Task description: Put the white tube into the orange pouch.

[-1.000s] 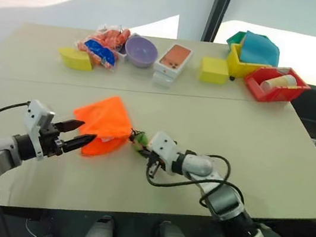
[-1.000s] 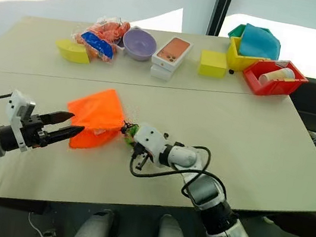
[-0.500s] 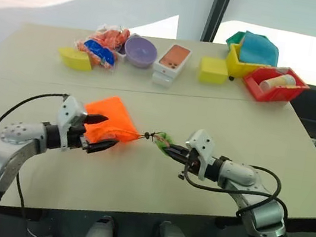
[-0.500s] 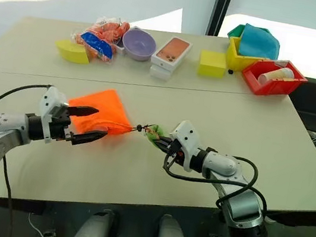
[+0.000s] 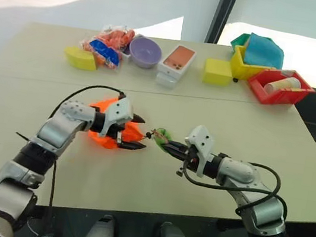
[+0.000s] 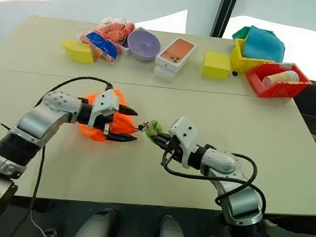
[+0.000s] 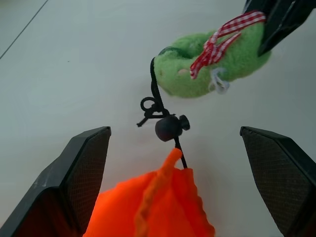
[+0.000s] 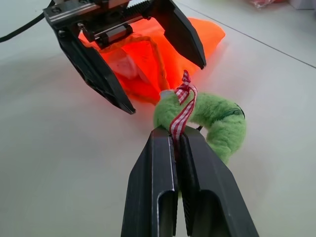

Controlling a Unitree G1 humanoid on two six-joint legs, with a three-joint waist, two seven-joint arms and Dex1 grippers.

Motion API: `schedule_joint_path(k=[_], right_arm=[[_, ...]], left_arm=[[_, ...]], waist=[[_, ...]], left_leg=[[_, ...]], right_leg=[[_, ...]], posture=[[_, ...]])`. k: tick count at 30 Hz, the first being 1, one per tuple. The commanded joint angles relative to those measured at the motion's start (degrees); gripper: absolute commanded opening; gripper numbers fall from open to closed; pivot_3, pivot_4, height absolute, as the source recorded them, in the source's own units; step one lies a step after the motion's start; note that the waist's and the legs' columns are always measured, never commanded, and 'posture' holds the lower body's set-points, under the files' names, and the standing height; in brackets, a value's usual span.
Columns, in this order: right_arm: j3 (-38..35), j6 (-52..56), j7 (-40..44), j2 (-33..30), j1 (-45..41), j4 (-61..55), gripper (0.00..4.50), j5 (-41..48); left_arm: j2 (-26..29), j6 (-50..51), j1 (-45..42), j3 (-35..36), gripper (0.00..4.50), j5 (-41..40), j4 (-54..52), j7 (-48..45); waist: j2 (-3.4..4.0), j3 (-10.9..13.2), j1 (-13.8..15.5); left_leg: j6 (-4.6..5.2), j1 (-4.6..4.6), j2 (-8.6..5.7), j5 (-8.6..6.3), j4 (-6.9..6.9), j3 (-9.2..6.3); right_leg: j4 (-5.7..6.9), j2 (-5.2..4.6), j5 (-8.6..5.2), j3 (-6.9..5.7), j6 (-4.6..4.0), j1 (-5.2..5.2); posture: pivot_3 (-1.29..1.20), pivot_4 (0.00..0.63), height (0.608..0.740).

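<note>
The orange pouch [image 5: 103, 132] lies bunched on the near table, its mouth gathered toward the black cord and round stopper [image 7: 169, 127]. My left gripper [image 5: 139, 132] is open, its two fingers straddling the gathered mouth of the pouch [image 7: 158, 207] without closing on it. The cord runs to the fuzzy green tassel [image 5: 161, 136], which carries a red checked ribbon [image 8: 181, 111]. My right gripper [image 8: 170, 133] is shut on that ribbon and tassel, just right of the pouch. The white tube lies in the red bin.
Along the table's far edge stand snack packets [image 5: 106, 47], a yellow wedge [image 5: 79, 58], a purple bowl [image 5: 145, 51], a white box with an orange front [image 5: 176, 64], a yellow block [image 5: 216, 71], a yellow bin [image 5: 242, 62] and a red bin [image 5: 283, 90].
My left gripper has swung right across the pouch to its mouth and opened wider. The pouch is more bunched. My right gripper first drew the tassel rightward, then held it still.
</note>
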Motion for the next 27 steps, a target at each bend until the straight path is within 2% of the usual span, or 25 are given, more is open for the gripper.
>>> schedule_joint_path(k=[1, 7, 14, 20, 23, 27], right_arm=[[-0.53, 0.00, -1.30, 0.25, -0.02, -4.04, 0.00, 0.88], [-0.74, 0.46, -2.54, 0.09, 0.36, -5.17, 0.00, 1.34], [-0.50, 0.41, -2.33, -0.42, -0.12, -4.79, 0.00, 1.64], [-0.37, 0.12, -1.86, -0.66, -0.39, -4.40, 0.00, 1.62], [-0.47, 0.02, -1.77, -0.71, -0.37, -4.42, 0.00, 1.56], [-1.51, 0.15, -2.30, -1.05, 0.26, -4.65, 0.00, 1.48]], left_arm=[[-0.67, 0.52, -1.24, 0.44, 4.48, 2.57, 0.03, 2.49], [-1.06, 4.28, 0.91, 1.43, 4.48, 3.69, -2.90, 6.45], [-3.77, 13.22, 3.57, 5.23, 4.48, -1.92, -8.26, 8.31], [-3.75, 17.54, 4.55, 5.66, 4.48, -3.95, -10.26, 7.87], [-3.76, 17.28, 4.32, 5.34, 4.48, -3.89, -9.75, 7.51], [-2.95, 10.41, 4.14, 6.05, 4.48, -2.24, -7.82, 6.92]], waist=[[0.00, 0.00, -0.20], [0.00, 0.00, -0.09], [0.00, 0.00, -0.04], [0.00, 0.00, -0.04], [0.00, 0.00, -0.03], [0.00, 0.00, 0.00]], left_leg=[[0.01, 0.00, 0.01, 0.00, 0.00, 0.00], [0.02, 0.02, 0.03, -0.01, 0.01, -0.07], [0.02, 0.02, 0.03, -0.01, 0.07, -0.07], [0.02, 0.02, 0.03, -0.01, 0.18, -0.09], [0.02, 0.02, 0.03, -0.01, 0.20, -0.09], [0.02, 0.02, 0.03, -0.01, 0.21, -0.10]], right_leg=[[0.01, 0.01, 0.00, 0.00, 0.00, 0.00], [0.08, 0.07, 0.00, 0.00, 0.01, 0.00], [0.09, 0.07, 0.00, 0.00, 0.01, 0.02], [0.13, 0.07, 0.00, 0.00, 0.01, 0.06], [0.16, 0.07, 0.00, 0.00, 0.01, 0.06], [0.16, 0.07, 0.00, -0.01, 0.00, 0.06]], posture=[[0.00, 0.150, 0.740], [0.00, 0.150, 0.740], [0.00, 0.150, 0.740], [0.00, 0.150, 0.740], [0.00, 0.150, 0.740], [0.00, 0.150, 0.740]])
